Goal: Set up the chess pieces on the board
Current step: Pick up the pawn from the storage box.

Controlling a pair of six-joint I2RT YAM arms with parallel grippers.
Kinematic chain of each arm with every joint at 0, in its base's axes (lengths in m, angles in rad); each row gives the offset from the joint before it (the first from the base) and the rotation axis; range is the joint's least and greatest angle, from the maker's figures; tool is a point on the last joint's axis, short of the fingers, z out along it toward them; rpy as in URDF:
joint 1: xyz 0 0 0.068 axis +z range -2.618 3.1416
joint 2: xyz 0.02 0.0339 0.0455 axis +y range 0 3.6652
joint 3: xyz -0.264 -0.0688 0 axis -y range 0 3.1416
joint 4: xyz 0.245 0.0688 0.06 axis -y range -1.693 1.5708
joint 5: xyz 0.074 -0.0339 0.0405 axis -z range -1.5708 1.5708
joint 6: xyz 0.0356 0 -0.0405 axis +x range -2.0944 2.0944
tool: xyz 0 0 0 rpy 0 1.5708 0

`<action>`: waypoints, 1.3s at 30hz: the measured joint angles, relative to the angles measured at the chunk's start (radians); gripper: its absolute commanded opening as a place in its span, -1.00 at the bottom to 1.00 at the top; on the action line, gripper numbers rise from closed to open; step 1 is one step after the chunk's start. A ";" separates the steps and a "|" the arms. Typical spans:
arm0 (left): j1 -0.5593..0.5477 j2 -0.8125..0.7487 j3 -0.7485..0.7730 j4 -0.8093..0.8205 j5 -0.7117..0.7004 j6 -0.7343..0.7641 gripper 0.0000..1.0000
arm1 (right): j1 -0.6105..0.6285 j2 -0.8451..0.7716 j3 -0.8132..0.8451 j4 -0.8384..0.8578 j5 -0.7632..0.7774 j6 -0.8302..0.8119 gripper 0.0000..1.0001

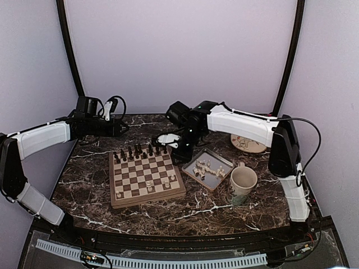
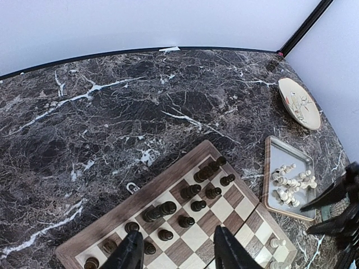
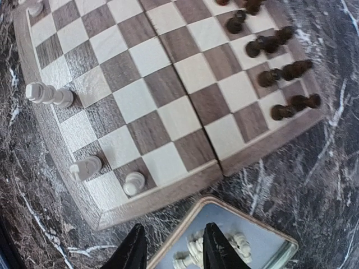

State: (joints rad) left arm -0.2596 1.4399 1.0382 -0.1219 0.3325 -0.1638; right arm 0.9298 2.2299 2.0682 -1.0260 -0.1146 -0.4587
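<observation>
The marble surface [image 1: 213, 210] was taken up left of its middle by the chessboard [image 1: 137, 176]. The grey metal tray [image 1: 212, 155] was set just beside the chessboard, toward the right edge. A mug [image 1: 242, 185] was placed near the right edge and a plate [image 1: 248, 144] toward the far right corner. The dark chessmen [image 1: 137, 152] were ranked along the chessboard's far side. Only a few cream chessmen [image 3: 50, 94] were stood on its near side, and most cream pieces [image 1: 207, 167] were heaped in the tray.

The right gripper [image 3: 171, 249] was held over the tray's rim nearest the chessboard, jaws spread and nothing pinched. The left gripper [image 2: 176, 255] was hung over the chessboard's far side, jaws likewise spread and empty.

A fetch from the tray was judged to be in hand. One cream piece would need to be singled out, pinched upright and carried to a vacant near square.
</observation>
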 measured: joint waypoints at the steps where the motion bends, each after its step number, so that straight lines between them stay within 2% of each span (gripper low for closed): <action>1: 0.000 0.000 0.000 0.000 0.000 0.001 -0.10 | -0.019 -0.019 -0.003 0.002 -0.012 0.002 -0.30; 7: 0.000 0.014 0.000 0.000 0.000 0.004 -0.11 | -0.174 -0.142 -0.106 0.025 -0.051 0.019 -0.36; 13: 0.000 0.017 0.000 0.000 0.001 0.005 -0.11 | -0.280 -0.158 -0.233 0.056 -0.017 0.027 -0.37; 20: 0.000 0.017 0.000 -0.001 0.008 0.005 -0.11 | -0.275 -0.151 -0.255 0.061 -0.023 0.027 -0.37; 30: 0.000 0.017 0.000 -0.001 0.013 0.005 -0.11 | -0.273 -0.035 -0.227 0.058 -0.013 0.037 -0.36; 39: 0.000 0.017 0.000 -0.001 0.019 0.005 -0.11 | -0.273 -0.035 -0.252 0.060 0.045 0.051 -0.37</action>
State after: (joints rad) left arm -0.2596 1.4567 1.0382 -0.1226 0.3519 -0.1593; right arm 0.6567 2.1952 1.8164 -0.9665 -0.0692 -0.4072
